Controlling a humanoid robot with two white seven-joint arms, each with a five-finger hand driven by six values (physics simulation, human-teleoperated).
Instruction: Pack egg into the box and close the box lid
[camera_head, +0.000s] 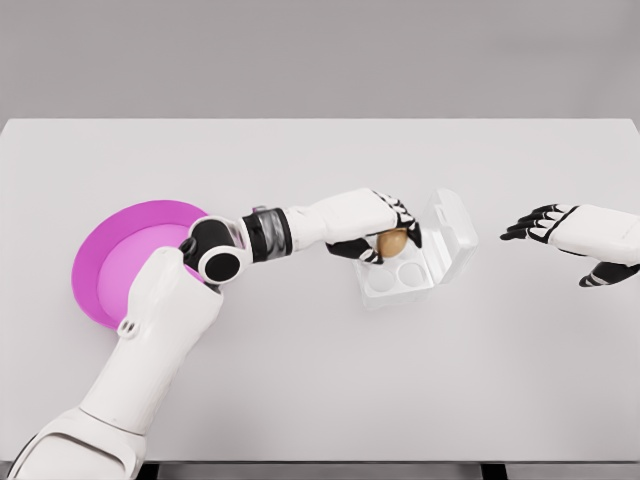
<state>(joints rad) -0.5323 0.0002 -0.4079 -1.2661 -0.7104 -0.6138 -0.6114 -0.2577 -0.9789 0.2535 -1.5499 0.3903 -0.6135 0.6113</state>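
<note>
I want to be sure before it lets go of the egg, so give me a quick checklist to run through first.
1. Egg held in the left hand: ok.
2. Egg above the open box: ok.
3. Lid swung back, clear of the cups: ok.
4. Front cups free: ok, two show empty.
5. Egg centred over one cup: cannot tell.
6. Right hand away from the box, fingers spread: ok.

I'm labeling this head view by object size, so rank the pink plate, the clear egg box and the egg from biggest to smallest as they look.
1. Pink plate, largest even though the left arm hides part of it.
2. Clear egg box, lid open.
3. Brown egg, smallest, held by the left robot hand over the box.
</note>
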